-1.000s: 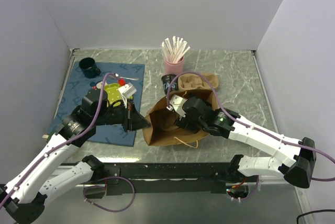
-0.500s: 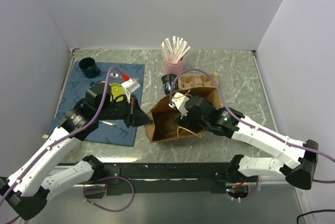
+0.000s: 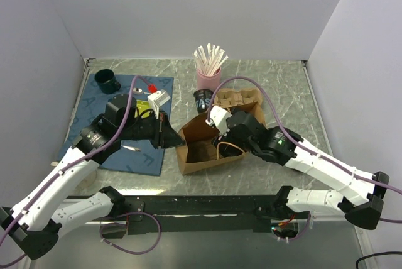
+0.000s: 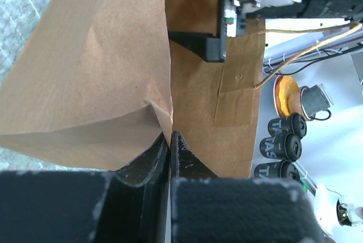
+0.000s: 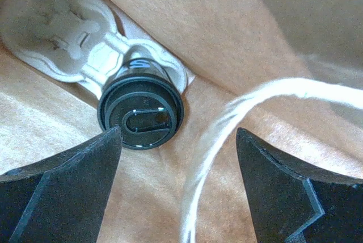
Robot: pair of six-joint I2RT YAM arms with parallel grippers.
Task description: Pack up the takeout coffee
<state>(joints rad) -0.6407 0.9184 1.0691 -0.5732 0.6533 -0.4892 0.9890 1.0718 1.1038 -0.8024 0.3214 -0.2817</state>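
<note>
Grey marbled tabletop, boxed in by plain white walls, carries a brown paper bag standing open near its middle. On the floor of the bag the coffee cup sits upright in a moulded pulp carrier, black lid facing up.

The right gripper is the nearer one. Its arm bends over the bag's rim and points down into the mouth, fingers spread wide with nothing between them. From that hand the cup lies straight ahead and a little toward one finger. Its long axis is roughly in line with the approach, so the lid meets the gripper end-on.

The bag's white string handle loops across the gap beside the cup and looks likely to snag.

The left gripper reaches in from the side, level with the rim. Its fingers are pressed together on the bag's paper edge, holding the mouth open.
</note>
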